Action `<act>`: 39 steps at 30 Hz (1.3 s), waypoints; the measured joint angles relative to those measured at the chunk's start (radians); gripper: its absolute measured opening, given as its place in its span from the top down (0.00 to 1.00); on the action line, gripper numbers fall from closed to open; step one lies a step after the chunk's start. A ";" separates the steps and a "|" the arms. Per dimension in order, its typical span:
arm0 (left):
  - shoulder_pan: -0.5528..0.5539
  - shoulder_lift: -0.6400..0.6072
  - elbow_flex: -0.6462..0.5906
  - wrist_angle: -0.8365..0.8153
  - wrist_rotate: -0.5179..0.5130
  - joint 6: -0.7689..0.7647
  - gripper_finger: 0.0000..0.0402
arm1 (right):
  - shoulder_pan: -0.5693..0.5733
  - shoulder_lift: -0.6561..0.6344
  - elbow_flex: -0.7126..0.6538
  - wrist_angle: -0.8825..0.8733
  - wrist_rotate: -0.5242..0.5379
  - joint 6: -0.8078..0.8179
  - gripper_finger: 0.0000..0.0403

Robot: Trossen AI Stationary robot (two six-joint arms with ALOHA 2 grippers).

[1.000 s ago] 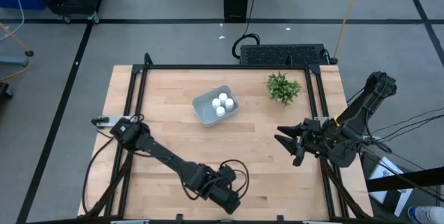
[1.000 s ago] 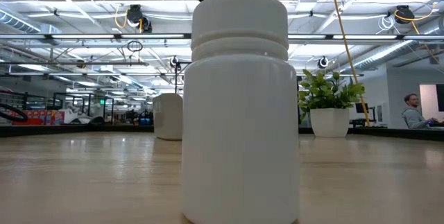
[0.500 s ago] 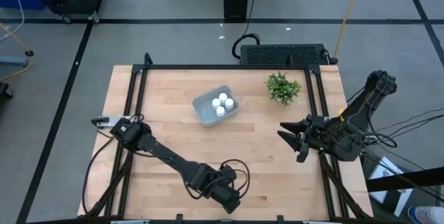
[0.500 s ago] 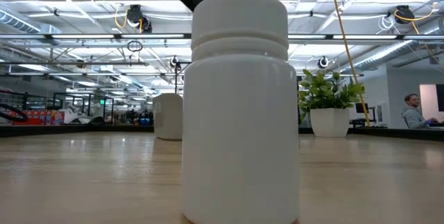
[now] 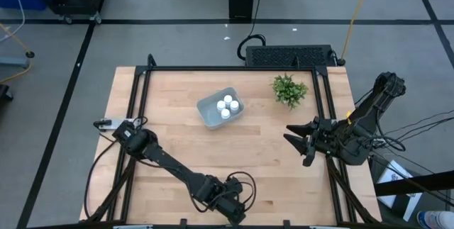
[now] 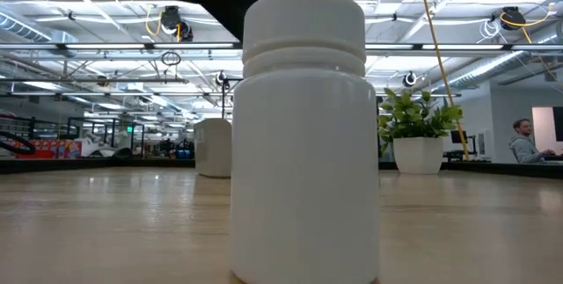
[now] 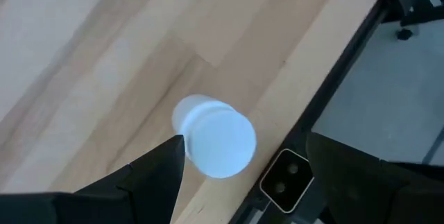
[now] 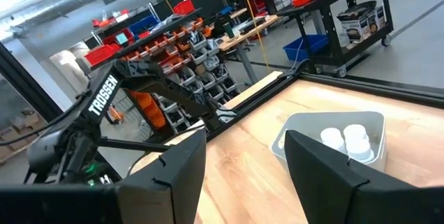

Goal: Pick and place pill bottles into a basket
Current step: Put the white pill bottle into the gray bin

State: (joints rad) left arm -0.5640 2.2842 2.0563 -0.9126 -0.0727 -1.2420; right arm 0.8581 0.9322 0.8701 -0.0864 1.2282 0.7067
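Observation:
One white pill bottle (image 7: 216,138) stands upright on its base by the table's near edge; it fills the low view (image 6: 303,134). My left gripper (image 7: 244,142) hangs over it, pointing steeply down and open. One finger is on either side of the cap, and the bottle is nearer one finger, apart from both. In the high view the gripper (image 5: 228,206) hides the bottle. The pale blue-grey basket (image 5: 220,108) sits at mid-table with four bottles (image 5: 227,105) standing in it. My right gripper (image 5: 301,144) waits open, raised, at the right edge.
A small green plant (image 5: 289,89) in a white pot stands at the far right of the table. The low camera's small housing (image 7: 284,182) sits on the near edge right beside the bottle. Bare wood lies between the bottle and the basket (image 8: 333,137).
My left gripper has come down over the bottle and a little toward the table's near edge; its dark body now shows lower and larger in the low view. It stays open. The bottle has not moved.

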 joint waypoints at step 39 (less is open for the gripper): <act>0.019 0.046 0.001 -0.002 0.076 0.100 0.51 | 0.000 0.000 0.000 0.004 -0.002 -0.016 0.52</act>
State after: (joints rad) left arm -0.5451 2.3299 2.0571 -0.9151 0.0032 -1.1419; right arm 0.8581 0.9321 0.8700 -0.0828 1.2259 0.6910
